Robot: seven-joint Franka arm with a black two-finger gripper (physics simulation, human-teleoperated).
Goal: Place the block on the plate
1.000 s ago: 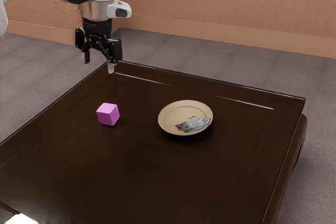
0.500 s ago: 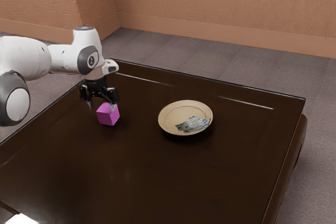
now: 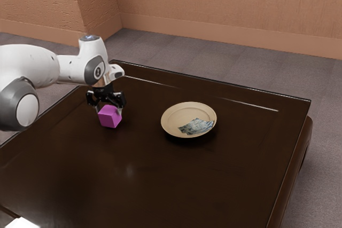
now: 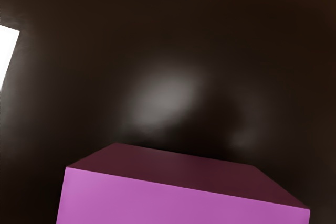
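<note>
The gripper (image 3: 109, 112) is lower than it was half a second ago: it has come down from just above the block (image 3: 110, 117) to straddle it, one finger at each side. Its fingers stand wide, with about the same spread as before; whether either touches the block cannot be told. The block sits on the table (image 3: 133, 185), well apart from the plate (image 3: 178, 115), and neither has moved over the last second. In the wrist view the block looms large, close to the hand. The approach looks all but finished, so the task seems to be at the point of grasping, with the lift and the carry to the plate to come. Next the fingers need to close evenly; if the hand is a little off centre, one finger could push or twist the block before the other meets it.
</note>
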